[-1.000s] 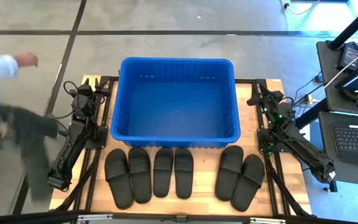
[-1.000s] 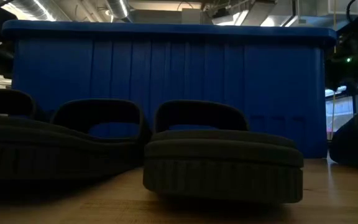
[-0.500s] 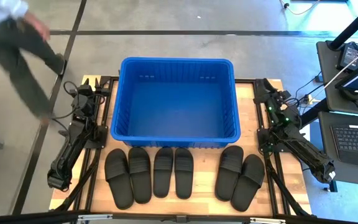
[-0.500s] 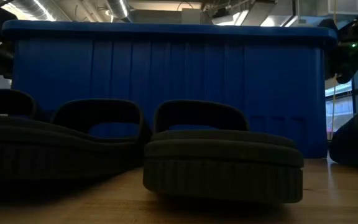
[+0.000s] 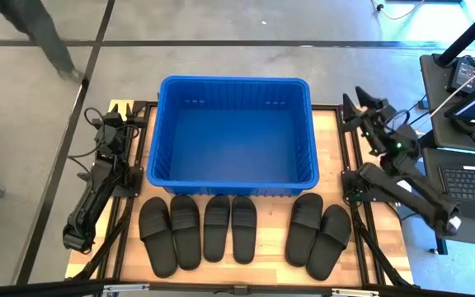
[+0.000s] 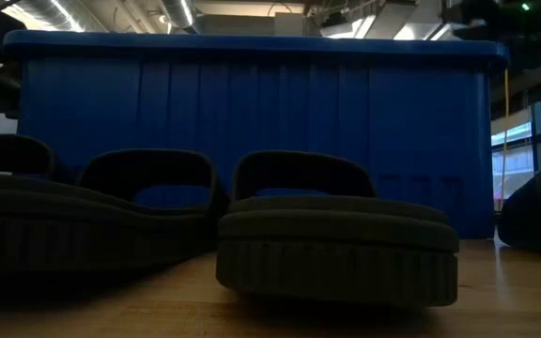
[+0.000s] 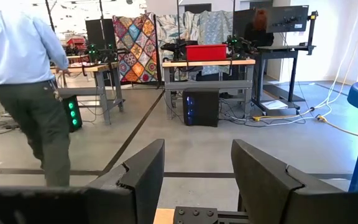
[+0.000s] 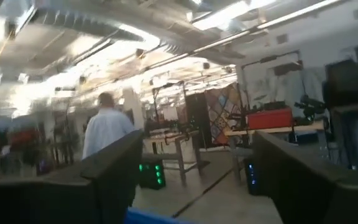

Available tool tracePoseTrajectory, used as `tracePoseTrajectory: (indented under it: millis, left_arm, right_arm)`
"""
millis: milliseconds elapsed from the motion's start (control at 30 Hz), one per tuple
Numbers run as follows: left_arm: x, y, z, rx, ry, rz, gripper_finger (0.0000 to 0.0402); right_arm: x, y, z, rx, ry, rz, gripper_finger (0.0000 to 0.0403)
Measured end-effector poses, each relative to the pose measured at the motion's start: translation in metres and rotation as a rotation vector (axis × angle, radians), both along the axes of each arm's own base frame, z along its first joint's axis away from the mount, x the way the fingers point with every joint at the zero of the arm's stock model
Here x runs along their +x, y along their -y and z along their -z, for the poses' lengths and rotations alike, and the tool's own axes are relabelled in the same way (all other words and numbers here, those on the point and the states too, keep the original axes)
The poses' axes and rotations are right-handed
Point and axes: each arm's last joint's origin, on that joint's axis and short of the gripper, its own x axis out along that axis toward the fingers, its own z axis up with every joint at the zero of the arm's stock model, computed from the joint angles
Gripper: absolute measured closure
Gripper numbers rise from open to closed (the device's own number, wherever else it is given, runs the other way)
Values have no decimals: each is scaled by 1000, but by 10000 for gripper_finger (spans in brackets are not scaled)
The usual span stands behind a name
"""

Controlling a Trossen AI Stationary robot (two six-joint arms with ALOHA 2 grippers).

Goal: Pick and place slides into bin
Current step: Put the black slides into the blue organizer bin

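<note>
Looking down from the high view, you have the bin (image 5: 236, 132) at the far middle of the table (image 5: 336, 148), with nothing in it. Six slides (image 5: 243, 233) lie in a row on the near side of the bin, in three pairs, toes toward it; the rightmost one is tilted. Your left gripper (image 5: 120, 116) rests at the far left corner, beside the bin's left wall, holding nothing. Your right gripper (image 5: 364, 102) is raised at the far right corner, just off the bin's right rim, fingers apart and empty. A person's leg (image 5: 44, 33) shows on the floor at far left.

From the low view, you see one slide (image 6: 336, 235) nearest the camera, others to its left, and the bin's ribbed wall (image 6: 252, 122) behind them.

On the left wrist view, the fingers (image 7: 145, 180) stand apart with only floor between them; a person (image 7: 27, 87) stands beyond.

On the right wrist view, the fingers (image 8: 114, 171) are spread, nothing between them; a person (image 8: 107, 134) shows farther off.
</note>
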Motion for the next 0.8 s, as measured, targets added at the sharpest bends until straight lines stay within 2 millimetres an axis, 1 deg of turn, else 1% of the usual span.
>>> tracePoseTrajectory:
  millis: [133,233,367,433,500,633,700,800]
  left_arm:
    - [0,0,0,0,0,0,220]
    - [0,0,0,0,1,0,220]
    - [0,0,0,3,23,6,220]
    - [0,0,0,8,64,14,220]
    - [0,0,0,13,103,15,220]
    - [0,0,0,13,107,15,220]
    - [0,0,0,13,105,15,220]
    - [0,0,0,13,105,15,220]
  right_arm:
    - [21,11,-35,-22,-64,-86,52]
    - [42,19,-60,-50,-105,-207,31]
    - [74,24,-95,-122,-163,-376,19]
    - [93,26,-108,-97,-172,-439,18]
    - [113,29,-118,-53,-231,-491,18]
    - [150,22,-128,53,-477,-595,18]
    - [166,15,-129,142,-605,-632,18]
    - [185,-2,-130,278,-748,-653,18]
